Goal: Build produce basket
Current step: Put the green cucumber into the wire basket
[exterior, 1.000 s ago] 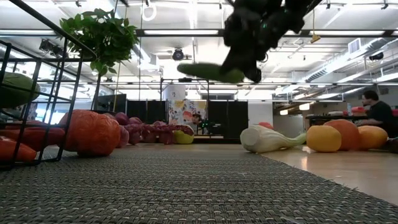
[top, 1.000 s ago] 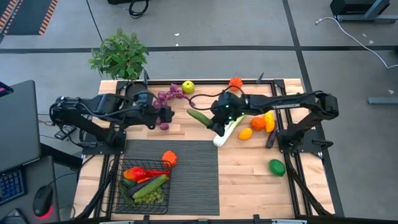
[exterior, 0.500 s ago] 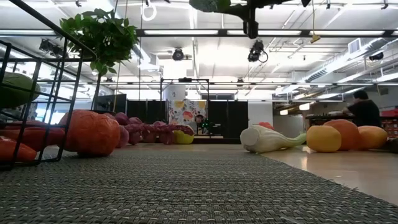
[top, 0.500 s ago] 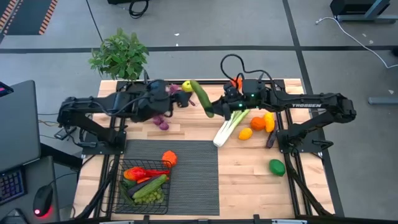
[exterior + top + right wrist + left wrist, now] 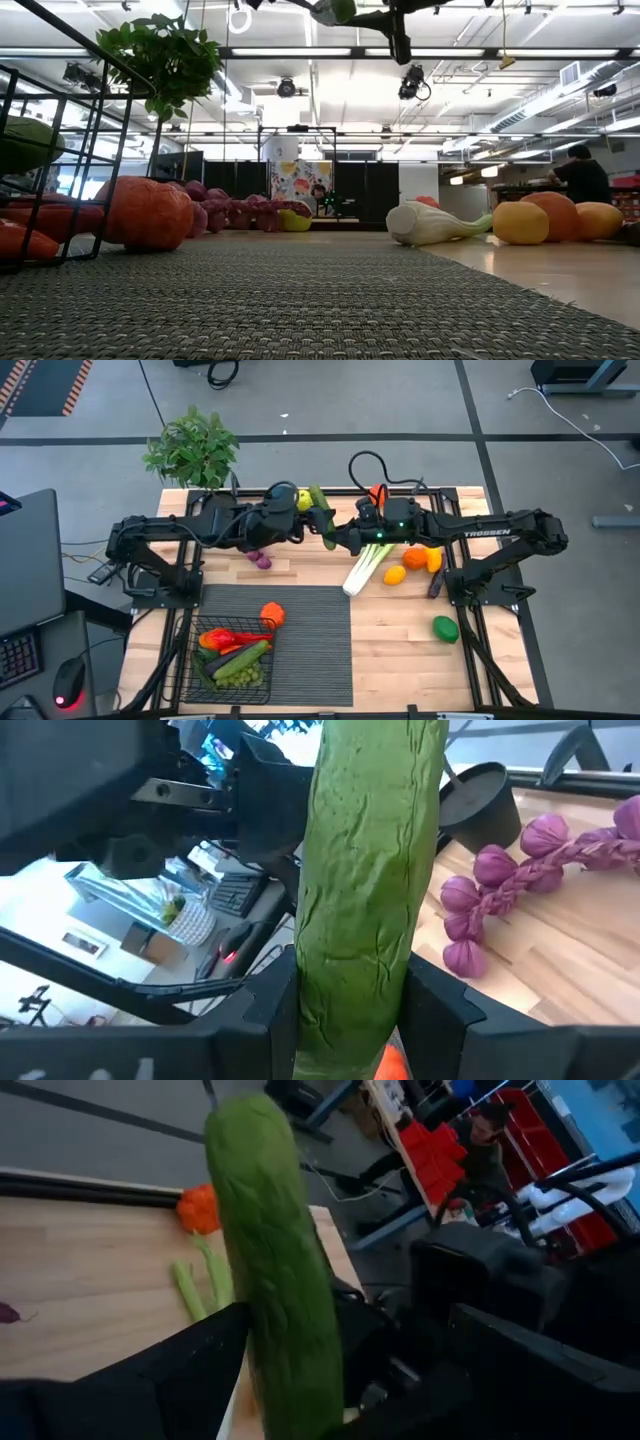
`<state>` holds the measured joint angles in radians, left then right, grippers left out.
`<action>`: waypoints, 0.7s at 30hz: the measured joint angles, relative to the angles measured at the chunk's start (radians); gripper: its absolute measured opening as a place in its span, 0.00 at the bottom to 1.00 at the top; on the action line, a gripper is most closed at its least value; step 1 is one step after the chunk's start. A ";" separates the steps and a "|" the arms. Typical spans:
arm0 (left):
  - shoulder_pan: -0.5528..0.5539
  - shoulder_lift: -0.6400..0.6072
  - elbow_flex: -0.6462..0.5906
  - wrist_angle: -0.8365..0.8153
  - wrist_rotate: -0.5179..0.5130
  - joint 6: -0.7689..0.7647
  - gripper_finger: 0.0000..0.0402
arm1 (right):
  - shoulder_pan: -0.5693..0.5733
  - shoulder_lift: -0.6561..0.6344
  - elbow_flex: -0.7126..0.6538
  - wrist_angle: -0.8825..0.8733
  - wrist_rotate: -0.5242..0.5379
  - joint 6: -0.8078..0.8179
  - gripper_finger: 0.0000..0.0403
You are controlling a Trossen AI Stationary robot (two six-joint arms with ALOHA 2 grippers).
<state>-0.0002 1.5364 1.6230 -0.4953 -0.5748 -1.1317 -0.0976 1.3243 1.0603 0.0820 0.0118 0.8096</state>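
Observation:
A green cucumber (image 5: pixel 320 515) is held up over the far middle of the table by my right gripper (image 5: pixel 337 538), which is shut on it. My left gripper (image 5: pixel 306 525) has come level from the table's left and is open. Its fingers stand on either side of the cucumber (image 5: pixel 275 1280), and I cannot tell whether one of them touches it. The black wire basket (image 5: pixel 190 670) sits at the near left with red peppers, a cucumber and green grapes in it. A leek (image 5: pixel 365 568) and other produce lie on the wood below the arms. My right gripper pinches the cucumber's near part (image 5: pixel 350 970) between its two fingers (image 5: pixel 445 1015), which lie across it. The fingers come nearly level from the table's right. The cucumber is lifted clear of the table and sticks out past the fingers, about level, toward the far edge.
A ribbed dark mat (image 5: pixel 310 640) lies beside the basket with an orange piece (image 5: pixel 272 614) on it. Purple onions (image 5: pixel 500 880), an orange (image 5: pixel 415 558), yellow pieces (image 5: pixel 395 574) and a green piece (image 5: pixel 445 628) lie around. A potted plant (image 5: pixel 192 448) stands at the far left.
My right gripper has risen with the cucumber and rolled, so the cucumber has gone from pointing left above the table to pointing toward the far edge, still about level, higher up. My left gripper has moved toward the table's right and turned level, and its open fingers now flank the cucumber.

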 joint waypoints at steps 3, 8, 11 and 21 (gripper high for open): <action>0.003 0.000 0.000 -0.002 0.009 0.000 0.88 | 0.010 0.000 0.000 0.000 0.020 0.005 0.35; 0.004 0.000 0.000 -0.004 0.007 0.042 0.88 | 0.019 0.000 0.000 0.009 0.023 0.025 0.35; 0.009 0.000 0.000 -0.022 0.006 0.052 0.88 | 0.021 0.000 0.000 0.009 0.024 0.017 0.35; 0.008 0.000 0.002 -0.113 -0.020 0.043 0.88 | 0.020 0.000 0.000 0.073 0.015 -0.027 0.35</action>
<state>0.0082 1.5360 1.6247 -0.6081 -0.5952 -1.0885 -0.0780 1.3247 1.0603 0.1550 0.0268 0.7828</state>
